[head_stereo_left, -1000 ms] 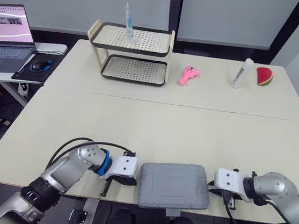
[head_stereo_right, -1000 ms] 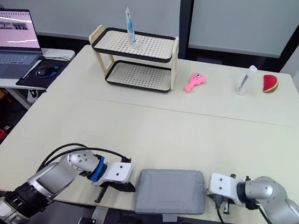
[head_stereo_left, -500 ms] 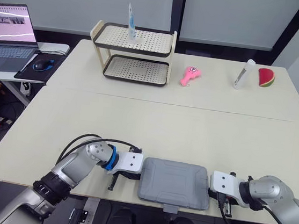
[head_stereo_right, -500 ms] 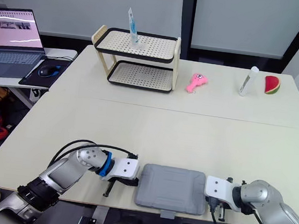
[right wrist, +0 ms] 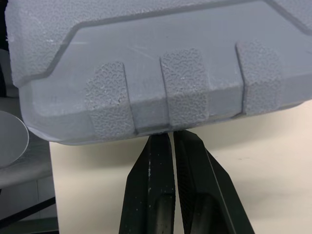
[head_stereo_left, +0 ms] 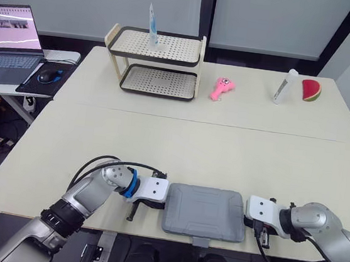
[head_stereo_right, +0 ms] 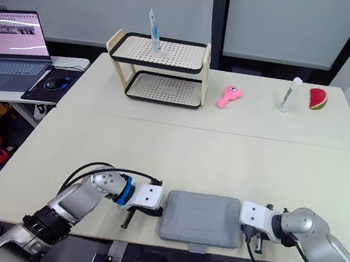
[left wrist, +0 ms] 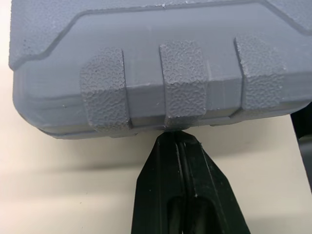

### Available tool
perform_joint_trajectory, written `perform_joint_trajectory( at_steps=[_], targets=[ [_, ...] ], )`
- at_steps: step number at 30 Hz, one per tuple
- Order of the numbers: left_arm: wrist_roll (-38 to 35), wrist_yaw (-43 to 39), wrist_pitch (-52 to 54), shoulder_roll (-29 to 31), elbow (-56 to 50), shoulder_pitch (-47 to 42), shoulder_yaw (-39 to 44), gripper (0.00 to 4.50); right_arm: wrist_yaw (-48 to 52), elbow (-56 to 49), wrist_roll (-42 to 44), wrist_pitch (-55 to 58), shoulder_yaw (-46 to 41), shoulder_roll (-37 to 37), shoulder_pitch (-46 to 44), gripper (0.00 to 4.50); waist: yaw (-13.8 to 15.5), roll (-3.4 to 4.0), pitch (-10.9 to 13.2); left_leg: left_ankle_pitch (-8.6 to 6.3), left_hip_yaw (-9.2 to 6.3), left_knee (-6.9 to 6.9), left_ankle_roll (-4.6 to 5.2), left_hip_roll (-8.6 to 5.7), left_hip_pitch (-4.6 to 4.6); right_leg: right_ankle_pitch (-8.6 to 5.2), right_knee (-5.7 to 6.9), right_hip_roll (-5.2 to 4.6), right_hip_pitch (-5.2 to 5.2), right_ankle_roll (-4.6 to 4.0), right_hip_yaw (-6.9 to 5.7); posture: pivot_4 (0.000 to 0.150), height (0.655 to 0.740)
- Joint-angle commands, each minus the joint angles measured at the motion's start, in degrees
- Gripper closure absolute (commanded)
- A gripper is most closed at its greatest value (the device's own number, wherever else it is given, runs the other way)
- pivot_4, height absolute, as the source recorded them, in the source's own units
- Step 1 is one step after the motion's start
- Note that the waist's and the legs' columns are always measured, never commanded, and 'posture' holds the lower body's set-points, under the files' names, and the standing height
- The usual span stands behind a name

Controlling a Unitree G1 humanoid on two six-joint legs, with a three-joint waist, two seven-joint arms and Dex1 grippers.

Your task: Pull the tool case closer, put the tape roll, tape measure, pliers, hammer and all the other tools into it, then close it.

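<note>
The grey tool case [head_stereo_left: 204,211] lies with its lid down at the table's near edge, its latch tab hanging over the edge. My left gripper [head_stereo_left: 164,199] is shut, and its tip [left wrist: 176,136] presses against the case's left side wall [left wrist: 165,73], low by the table top. On the other side my right gripper [head_stereo_left: 246,216] is also shut, its tip [right wrist: 170,134] touching the case's right side wall [right wrist: 161,73]. The case sits squeezed between the two tips.
At the far left of the table stands a two-tier rack [head_stereo_left: 157,62] with a tube [head_stereo_left: 153,26] on top. A pink toy [head_stereo_left: 220,87], a white bottle [head_stereo_left: 284,85] and a watermelon slice [head_stereo_left: 310,90] lie along the far side. A laptop [head_stereo_left: 8,39] sits on a side table.
Both grippers have drawn inward until they touch the case's two sides. The case itself has shifted a little away from the near edge and turned squarer to it; the view has moved a little.
</note>
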Motion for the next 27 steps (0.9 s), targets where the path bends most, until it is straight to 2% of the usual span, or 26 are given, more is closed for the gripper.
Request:
perform_joint_trajectory(
  at_steps=[1, 19, 27],
  targets=[
    [-0.54, -0.32, -1.24, -1.74, -1.61, -0.04, -1.81, 4.5, 0.51, -2.05, 0.84, -1.88, -1.71, 0.13, -0.24, 4.34, 0.0, 0.0, 0.0, 0.0, 0.0, 0.0, 0.0, 0.0, 0.0, 0.0, 0.0, 0.0, 0.0, 0.0, 0.0, 0.15, 0.74],
    [-0.01, -1.02, -1.48, -3.1, -2.89, 0.18, -3.63, 4.5, 1.86, -3.71, 0.36, -1.26, -2.57, -0.55, 2.73, 4.34, 0.16, 0.01, -0.03, 0.0, -0.01, 0.01, 0.0, -0.07, 0.01, 0.0, -0.02, -0.07, 0.05, 0.0, -0.03, 0.15, 0.74],
    [0.98, 0.39, -3.12, -2.73, 0.26, -0.78, -2.54, 4.5, 2.5, -2.02, 0.1, -2.06, -2.63, -1.39, 3.33, 4.34, 0.21, 0.02, -0.04, 0.0, -0.01, 0.01, 0.0, -0.08, 0.01, 0.0, -0.03, -0.08, 0.06, 0.0, -0.04, 0.15, 0.74]
  ],
)
